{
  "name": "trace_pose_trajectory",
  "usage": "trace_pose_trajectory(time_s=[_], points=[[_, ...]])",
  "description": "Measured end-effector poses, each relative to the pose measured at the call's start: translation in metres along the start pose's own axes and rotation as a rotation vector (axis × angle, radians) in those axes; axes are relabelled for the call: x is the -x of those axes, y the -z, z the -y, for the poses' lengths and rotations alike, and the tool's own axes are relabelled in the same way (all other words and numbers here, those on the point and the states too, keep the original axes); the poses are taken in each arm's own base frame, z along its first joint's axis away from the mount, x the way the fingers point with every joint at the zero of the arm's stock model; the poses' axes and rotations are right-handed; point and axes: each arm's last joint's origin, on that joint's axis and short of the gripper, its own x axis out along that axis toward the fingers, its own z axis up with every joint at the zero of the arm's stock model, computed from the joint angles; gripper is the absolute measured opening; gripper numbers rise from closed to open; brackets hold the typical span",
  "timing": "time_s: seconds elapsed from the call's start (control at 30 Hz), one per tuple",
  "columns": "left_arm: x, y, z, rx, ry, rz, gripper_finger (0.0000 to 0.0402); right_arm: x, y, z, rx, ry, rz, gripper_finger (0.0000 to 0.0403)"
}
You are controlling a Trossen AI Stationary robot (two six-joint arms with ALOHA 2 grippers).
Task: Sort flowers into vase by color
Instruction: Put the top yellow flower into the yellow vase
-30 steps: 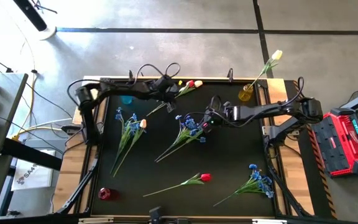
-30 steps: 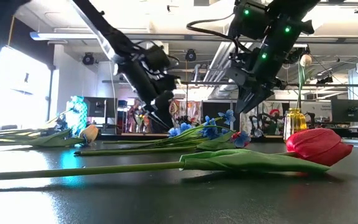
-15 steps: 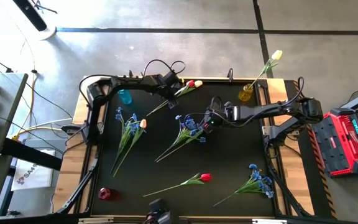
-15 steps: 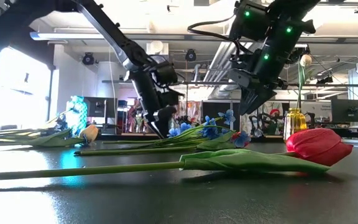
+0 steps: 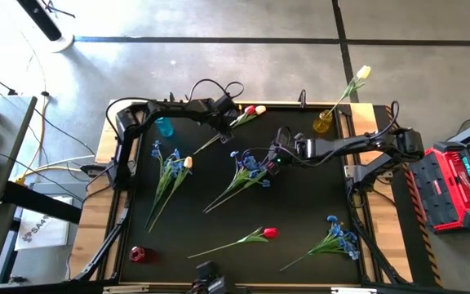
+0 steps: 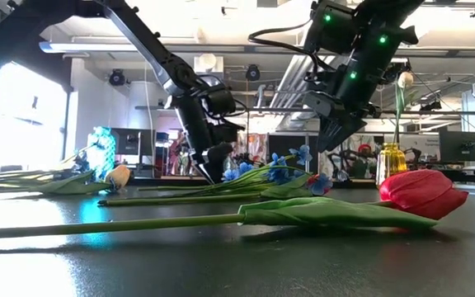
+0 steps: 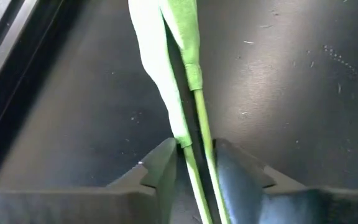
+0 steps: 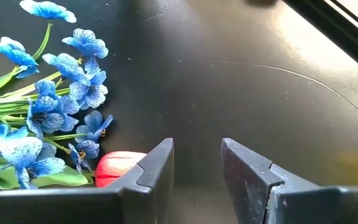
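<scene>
Flowers, artificial, green-stemmed: two tulips, one red and one pale peach, lie at the far edge of the black table mat (image 5: 300, 204), their stems (image 7: 197, 118) running between the two dark fingers (image 7: 160, 168) of my left gripper (image 5: 221, 122), which straddle them narrowly, though I cannot tell whether they pinch them yet. Toward the mat's middle lies a spray of small blue blossoms (image 5: 250, 166) with my right gripper (image 5: 277, 157) just beside it, fingers (image 8: 157, 165) spread and holding nothing. A cream-yellow tulip (image 5: 362, 73) stands in the yellow glass vase (image 5: 323, 122) at the mat's far right corner.
</scene>
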Motion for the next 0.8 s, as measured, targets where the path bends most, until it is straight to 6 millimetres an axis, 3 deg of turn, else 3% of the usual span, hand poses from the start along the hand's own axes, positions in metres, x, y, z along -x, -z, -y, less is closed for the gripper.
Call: trace_pose_trajectory(time_s=[0.27,0.5,0.67,0.8], points=[[0.010,0.001,0.000,0.008,-0.003,-0.010,0.0006,0.000,0.001,0.000,-0.016,-0.001,-0.010,0.0124],[0.039,-0.006,-0.007,0.008,-0.020,0.044,0.0019,0.000,0.003,0.001,-0.031,-0.001,-0.034,0.0124],[0.040,-0.002,-0.007,-0.008,0.045,0.017,0.0035,0.000,0.003,0.000,-0.047,-0.009,-0.042,0.0124],[0.039,0.000,0.002,-0.051,0.066,-0.002,0.0076,0.001,0.004,-0.001,-0.042,-0.014,-0.043,0.0124]])
